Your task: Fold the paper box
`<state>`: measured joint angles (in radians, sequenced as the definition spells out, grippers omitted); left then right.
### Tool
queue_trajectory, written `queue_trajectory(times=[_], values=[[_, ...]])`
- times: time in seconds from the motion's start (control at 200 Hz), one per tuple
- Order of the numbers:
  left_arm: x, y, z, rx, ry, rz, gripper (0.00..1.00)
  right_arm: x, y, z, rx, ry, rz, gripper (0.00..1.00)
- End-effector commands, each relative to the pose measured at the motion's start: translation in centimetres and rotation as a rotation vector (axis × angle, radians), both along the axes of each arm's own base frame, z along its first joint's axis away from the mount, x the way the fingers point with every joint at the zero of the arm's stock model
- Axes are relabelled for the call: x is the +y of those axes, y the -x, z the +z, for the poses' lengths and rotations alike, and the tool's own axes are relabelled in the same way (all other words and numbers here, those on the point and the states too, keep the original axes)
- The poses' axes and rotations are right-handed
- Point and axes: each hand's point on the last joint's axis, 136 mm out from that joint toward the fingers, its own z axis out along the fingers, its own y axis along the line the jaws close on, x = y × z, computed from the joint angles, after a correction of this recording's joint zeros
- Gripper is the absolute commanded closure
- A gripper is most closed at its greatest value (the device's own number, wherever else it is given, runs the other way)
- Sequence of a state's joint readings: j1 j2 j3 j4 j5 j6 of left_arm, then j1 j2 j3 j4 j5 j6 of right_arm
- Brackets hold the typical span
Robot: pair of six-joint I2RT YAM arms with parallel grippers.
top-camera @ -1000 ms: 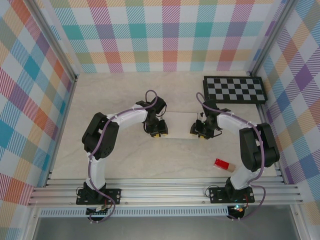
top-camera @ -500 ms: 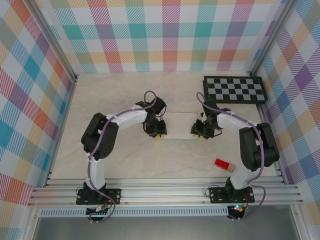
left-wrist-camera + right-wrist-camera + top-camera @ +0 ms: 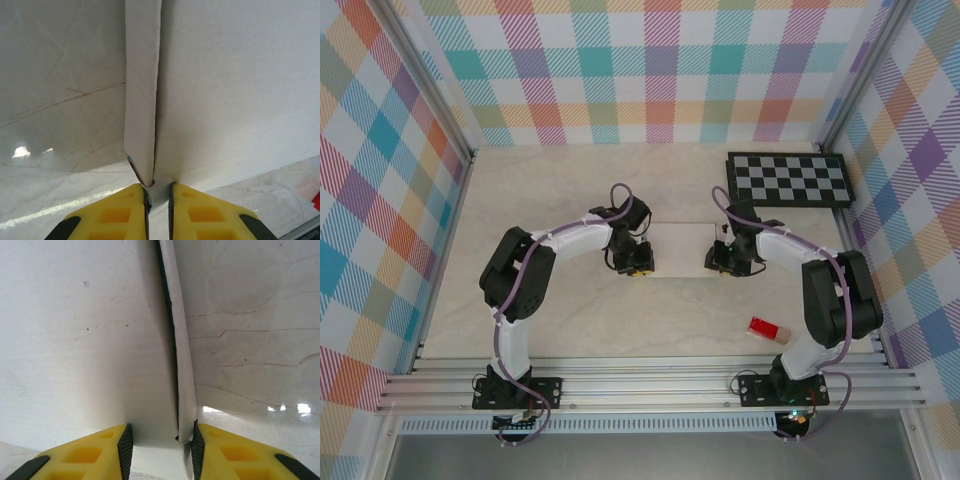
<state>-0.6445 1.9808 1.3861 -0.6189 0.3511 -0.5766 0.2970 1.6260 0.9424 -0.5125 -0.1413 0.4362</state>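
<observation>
At the middle of the table (image 3: 570, 320), between the two arms: the paper box (image 3: 680, 255), lying flat, white face up, pale against the pale marble top.

At its left end, the left gripper (image 3: 638, 262). From the left wrist, yellow jaws nearly together around (image 3: 157, 187), pinching a thin upright flap (image 3: 142, 100) of the box right at its near tip. To the right of that flap, the wide white panel (image 3: 225, 100); to the left, bare table.

At its right end, the right gripper (image 3: 717, 262). From the right wrist, jaws standing partly apart around (image 3: 159, 432), straddling another raised flap (image 3: 180, 365) with a dark edge showing along its left side. Flap close against the right-hand jaw, well apart from the left-hand one, so not clamped. White panel (image 3: 75, 340) to the left of the flap, table to the right.

At the far right corner of the table, well apart from the box: a black-and-white checkerboard (image 3: 788, 180). Near the right arm's base, on the near right part of the table: a small red block (image 3: 763, 328), touching neither the box nor a gripper.
</observation>
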Motion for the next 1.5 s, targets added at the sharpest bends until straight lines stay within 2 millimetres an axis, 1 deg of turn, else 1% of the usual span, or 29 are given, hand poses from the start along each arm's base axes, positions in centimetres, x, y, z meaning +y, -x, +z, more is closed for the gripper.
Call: queue_trajectory(times=[0.0,0.055,0.11,0.23,0.395,0.565,0.69,0.775,0.86,1.085,1.195,1.42,1.495], values=[[-1.1,0.6,-1.5,-0.038,0.015,-0.089,0.82,0.4,0.1,0.0,-0.040,0.015,0.090,0.63],[-0.5,0.9,-1.8,-0.017,-0.019,-0.081,0.80,0.1,0.3,-0.2,-0.031,0.038,0.103,0.63],[-0.3,1.1,-1.6,0.015,-0.034,-0.074,0.75,-0.1,0.5,-0.3,-0.007,0.057,0.105,0.63],[-0.7,0.9,-0.3,0.024,-0.021,-0.051,0.69,-0.3,0.5,-0.3,0.031,0.074,0.094,0.62],[-1.0,0.5,1.2,0.015,-0.019,-0.066,0.69,0.0,0.2,-0.1,0.049,0.059,0.065,0.62],[-1.4,0.5,1.2,0.029,0.000,-0.050,0.70,0.3,-0.2,0.6,0.050,0.051,0.064,0.62],[-2.0,0.4,1.1,0.047,0.038,-0.002,0.64,0.6,-0.5,0.8,0.060,0.043,0.073,0.61],[-2.5,0.2,1.6,0.047,0.071,0.030,0.61,0.8,-0.7,1.0,0.064,0.037,0.078,0.60],[-2.7,0.1,1.9,0.044,0.083,0.045,0.60,0.9,-0.9,1.0,0.070,0.035,0.082,0.58],[-3.5,-0.2,2.3,0.057,0.130,0.091,0.61,1.2,-1.2,0.8,0.080,0.026,0.089,0.58],[-4.1,-0.5,2.9,0.064,0.181,0.131,0.61,1.3,-1.3,0.7,0.086,0.025,0.090,0.58],[-5.7,-0.6,4.2,0.075,0.256,0.144,0.61,1.4,-1.5,0.5,0.097,0.028,0.098,0.59],[-6.1,-0.5,4.5,0.077,0.268,0.141,0.63,1.4,-1.6,0.4,0.100,0.029,0.099,0.59]])
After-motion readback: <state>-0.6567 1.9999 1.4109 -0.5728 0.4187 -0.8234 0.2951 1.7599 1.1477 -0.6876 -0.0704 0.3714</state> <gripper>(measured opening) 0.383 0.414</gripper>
